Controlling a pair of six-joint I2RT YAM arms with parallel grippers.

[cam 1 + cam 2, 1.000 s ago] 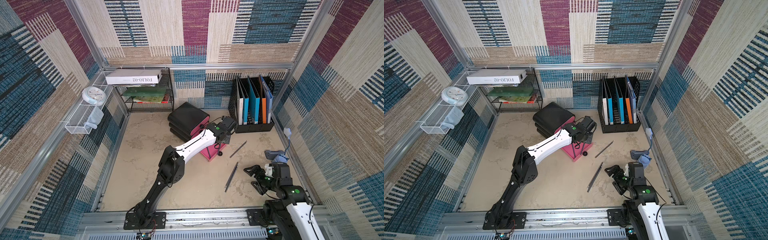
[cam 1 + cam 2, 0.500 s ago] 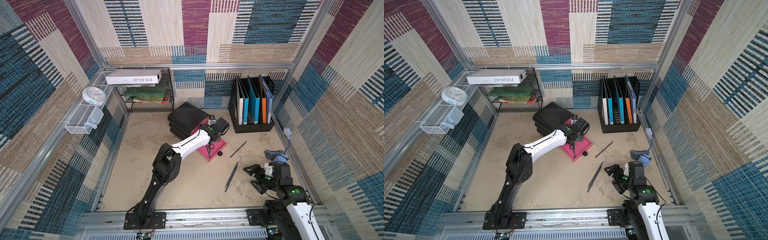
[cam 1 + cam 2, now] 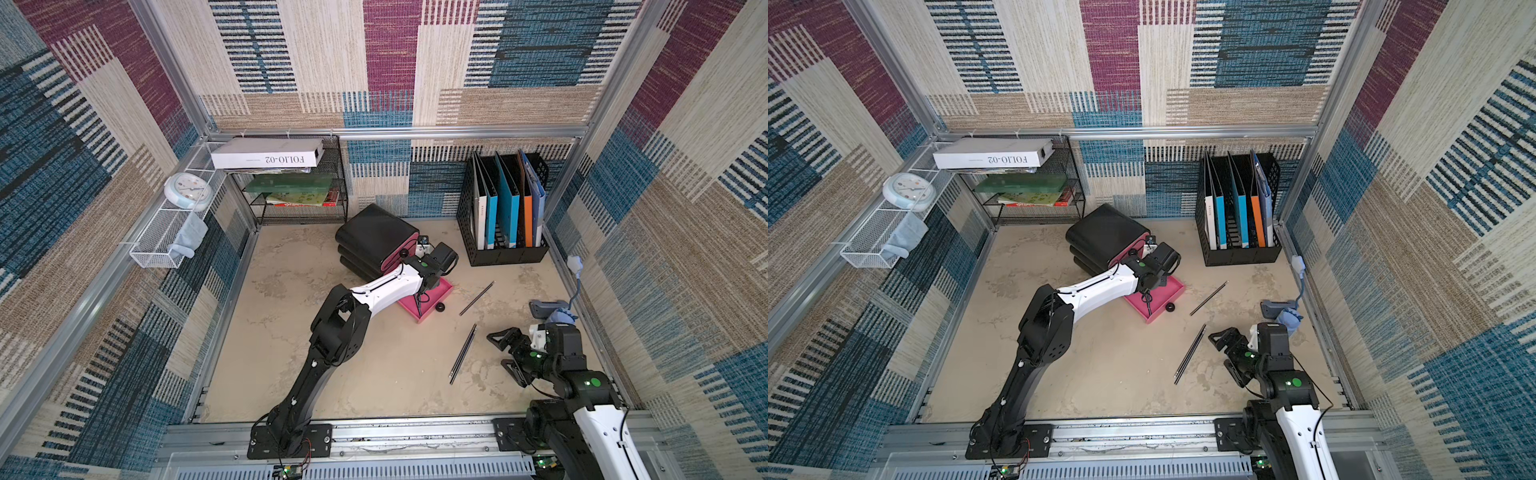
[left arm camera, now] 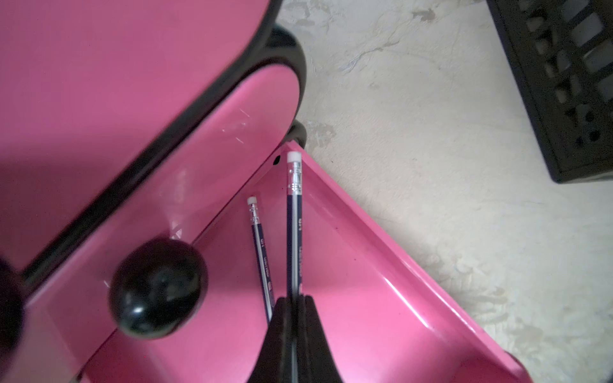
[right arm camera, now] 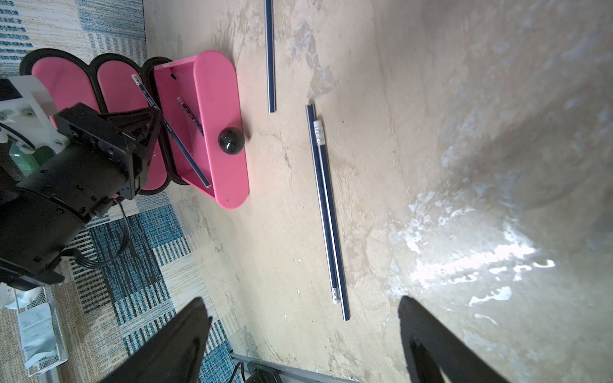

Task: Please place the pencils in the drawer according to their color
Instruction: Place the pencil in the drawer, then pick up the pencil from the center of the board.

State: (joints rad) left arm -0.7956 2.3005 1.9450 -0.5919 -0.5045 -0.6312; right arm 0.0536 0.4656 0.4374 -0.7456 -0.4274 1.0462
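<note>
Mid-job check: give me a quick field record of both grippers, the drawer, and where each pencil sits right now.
left gripper: shut on a dark navy pencil with white eraser, tilted over the open pink drawer
in drawer: second navy pencil, lying flat
loose: pencil pair side by side and single pencil, all navy, on the beige tabletop
right gripper: open, empty, beside the pencil pair

surf: beige tabletop [image 3: 374, 365] | on it: drawer unit [image 3: 374, 232], file rack [image 3: 507, 255], wire shelf [image 3: 301, 219], pencil pair [image 3: 462, 354], lone pencil [image 3: 476, 298]
</note>
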